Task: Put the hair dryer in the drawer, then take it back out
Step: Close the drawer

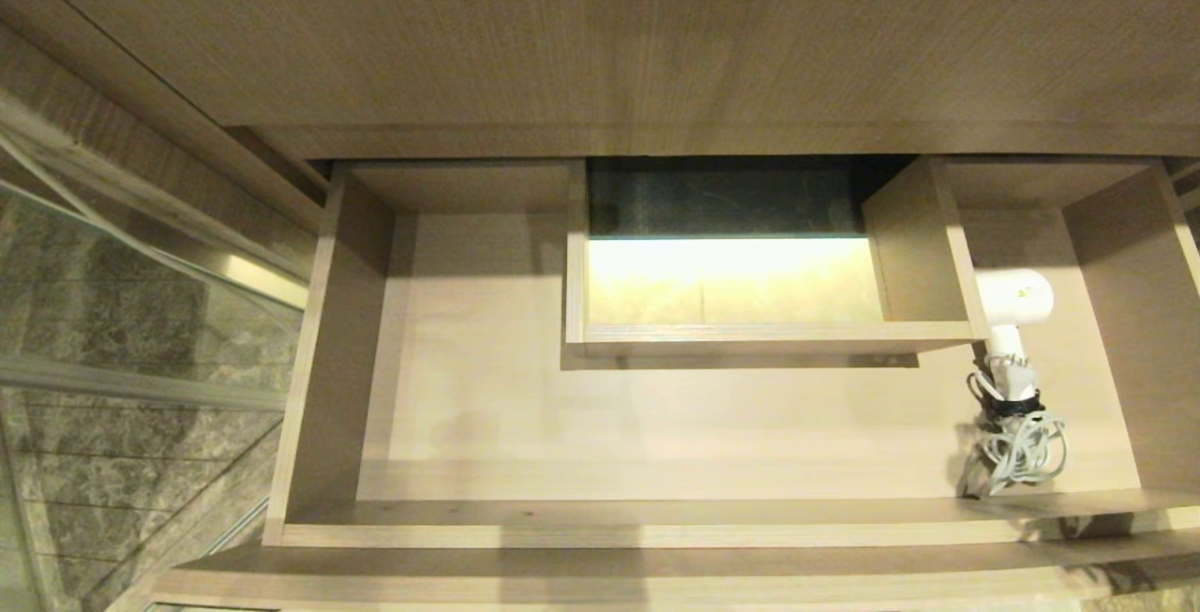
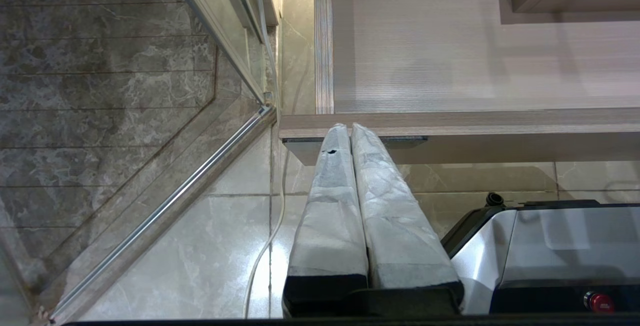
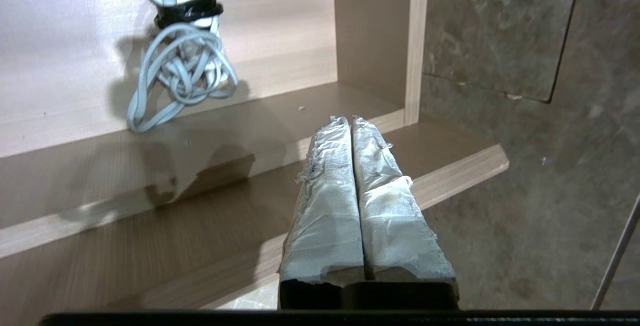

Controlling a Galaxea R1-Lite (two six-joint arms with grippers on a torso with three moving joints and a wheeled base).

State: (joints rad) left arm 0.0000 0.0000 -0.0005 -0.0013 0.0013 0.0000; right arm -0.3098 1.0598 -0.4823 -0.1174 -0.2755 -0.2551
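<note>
The drawer (image 1: 656, 523) stands pulled out, wide and shallow, in pale wood grain. The white hair dryer (image 1: 1014, 298) lies in its right end beside the boxed cut-out (image 1: 750, 338), its handle pointing toward the front. Its bundled cord (image 1: 1024, 443), tied with a black strap, rests against the front wall. In the right wrist view the cord (image 3: 180, 66) lies inside the drawer (image 3: 200, 136). My right gripper (image 3: 350, 119) is shut and empty, outside the drawer's front right corner. My left gripper (image 2: 349, 126) is shut, parked below the drawer's front left corner (image 2: 450, 121). Neither arm shows in the head view.
The cabinet top (image 1: 656, 31) overhangs the drawer's back. A glass panel with a metal frame (image 1: 141, 312) stands to the left over marble tiles. A thin white cable (image 2: 270, 236) runs along the floor. The robot's base (image 2: 550, 246) sits below the drawer front.
</note>
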